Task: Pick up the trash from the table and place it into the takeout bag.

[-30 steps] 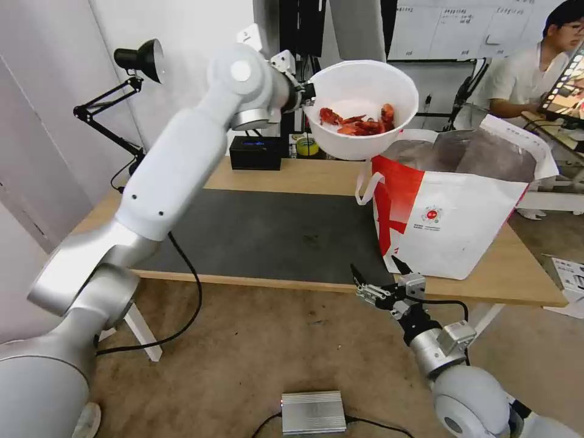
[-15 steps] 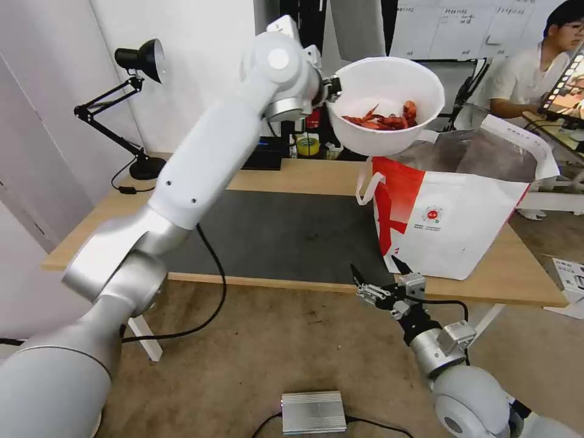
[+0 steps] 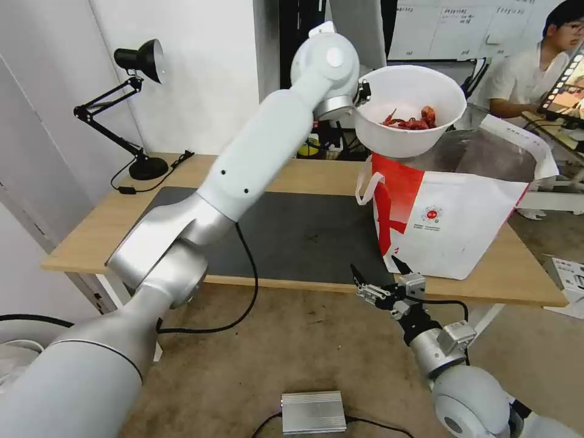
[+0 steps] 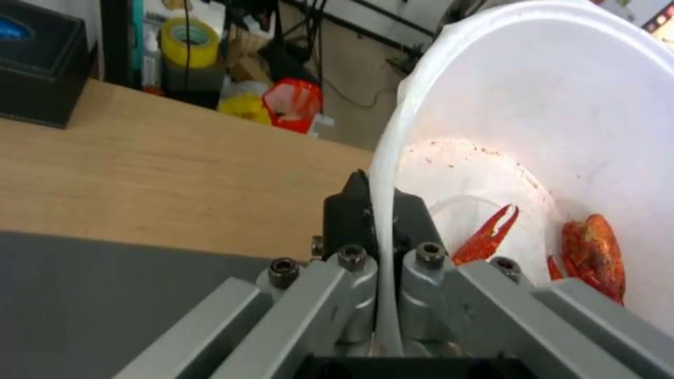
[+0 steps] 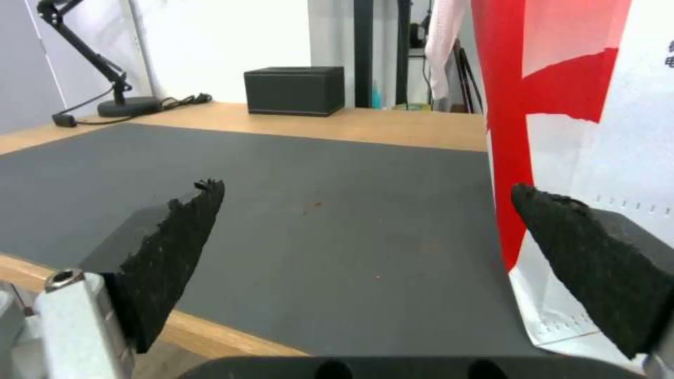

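My left gripper (image 3: 364,93) is shut on the rim of a white bowl (image 3: 409,109) that holds red shells (image 3: 412,120). The bowl hangs in the air above the near left corner of the takeout bag (image 3: 453,213), a white tote with a red side panel and silver lining, standing open on the table (image 3: 304,176). In the left wrist view the gripper (image 4: 379,205) pinches the thin bowl (image 4: 562,131) wall, with red shells (image 4: 590,252) inside. My right gripper (image 3: 380,274) waits open at the table's front edge, and in its own view the gripper (image 5: 365,237) has the bag (image 5: 597,131) beside it.
A dark grey mat (image 3: 292,231) covers the table's middle. A black desk lamp (image 3: 137,109) stands at the back left. A black box (image 5: 295,90) sits at the table's back edge. A silver box (image 3: 313,412) lies on the floor in front.
My left arm has swung the bowl to the right, from above the table's back middle to over the bag's left corner. The right arm has not moved.
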### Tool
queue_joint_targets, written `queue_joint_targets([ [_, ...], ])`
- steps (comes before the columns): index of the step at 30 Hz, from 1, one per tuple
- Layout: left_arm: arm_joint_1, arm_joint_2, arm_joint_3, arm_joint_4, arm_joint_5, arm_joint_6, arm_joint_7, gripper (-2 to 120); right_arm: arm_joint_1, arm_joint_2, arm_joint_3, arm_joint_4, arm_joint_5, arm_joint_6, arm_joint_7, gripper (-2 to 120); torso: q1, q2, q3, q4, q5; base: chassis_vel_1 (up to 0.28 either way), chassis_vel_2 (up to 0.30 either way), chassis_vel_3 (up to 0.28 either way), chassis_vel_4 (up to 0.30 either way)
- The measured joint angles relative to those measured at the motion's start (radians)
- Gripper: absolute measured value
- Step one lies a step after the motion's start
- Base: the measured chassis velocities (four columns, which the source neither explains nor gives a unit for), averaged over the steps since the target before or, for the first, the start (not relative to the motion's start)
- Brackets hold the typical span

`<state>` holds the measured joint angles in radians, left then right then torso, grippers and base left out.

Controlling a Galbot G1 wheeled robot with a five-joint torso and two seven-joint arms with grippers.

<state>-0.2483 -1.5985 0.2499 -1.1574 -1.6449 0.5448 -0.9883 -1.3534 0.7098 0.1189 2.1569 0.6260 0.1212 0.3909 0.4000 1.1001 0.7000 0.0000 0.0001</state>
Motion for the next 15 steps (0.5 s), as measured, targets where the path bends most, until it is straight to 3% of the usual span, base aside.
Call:
queue_joint_targets([
  [15,0.056,0.004,0.092,-0.037,0.077,-0.085,0.044,0,0.0,0.0,0.0,0.0,0.0,0.0,0.0,100,0.0,0.0,0.0,0.0,0.0,0.0,0.0,0.0,0.0],
])
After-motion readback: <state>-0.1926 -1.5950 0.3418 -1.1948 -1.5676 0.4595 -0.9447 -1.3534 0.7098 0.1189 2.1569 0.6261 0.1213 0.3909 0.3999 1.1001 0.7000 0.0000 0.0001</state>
